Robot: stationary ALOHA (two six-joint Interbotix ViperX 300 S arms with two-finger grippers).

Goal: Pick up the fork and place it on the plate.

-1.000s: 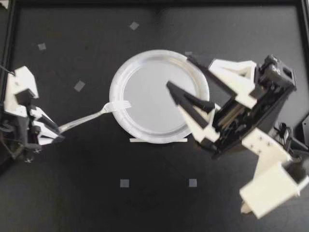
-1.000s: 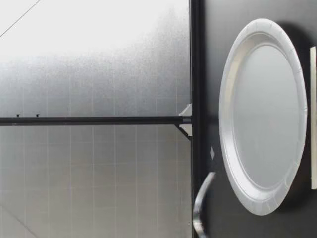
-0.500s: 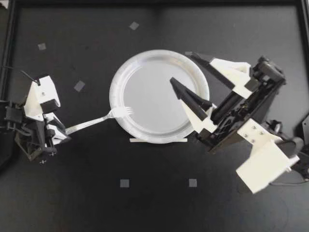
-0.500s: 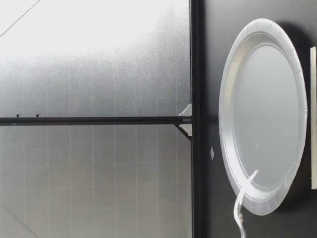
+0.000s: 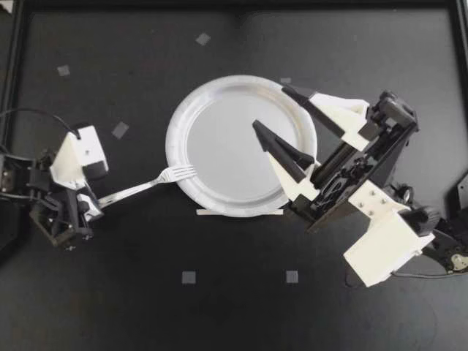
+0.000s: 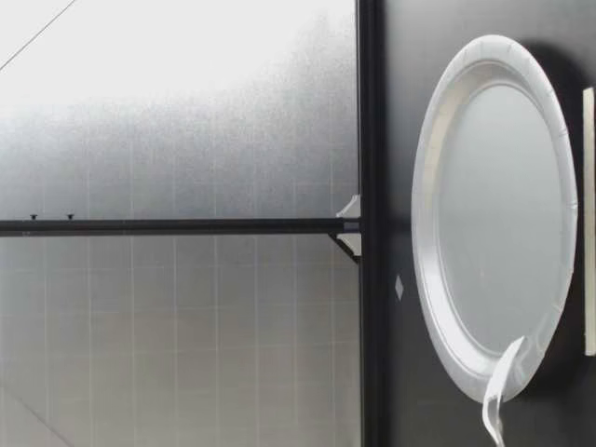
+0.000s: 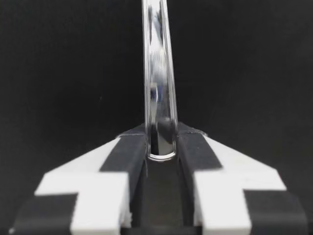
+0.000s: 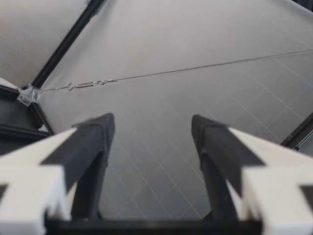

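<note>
A silver fork (image 5: pixel 146 186) is held by its handle end in my left gripper (image 5: pixel 93 204), which is shut on it at the table's left. Its tines reach over the left rim of the white paper plate (image 5: pixel 219 139) in the middle. In the left wrist view the handle (image 7: pixel 159 73) runs straight ahead from between the black pads of my left gripper (image 7: pixel 161 134). The low view shows the fork's head (image 6: pixel 503 382) low over the plate's rim (image 6: pixel 424 214). My right gripper (image 5: pixel 270 108) stands open above the plate's right side, tilted upward, with nothing between its fingers (image 8: pixel 93 142).
A thin white strip (image 5: pixel 239 212) lies on the black table just in front of the plate. Small grey tape squares (image 5: pixel 189 277) dot the surface. A black frame rail (image 5: pixel 234 4) runs along the back edge.
The fork has sunk from well above the table to just over the plate's rim, my left gripper carrying it down and slightly toward the front. My right arm turned a little.
</note>
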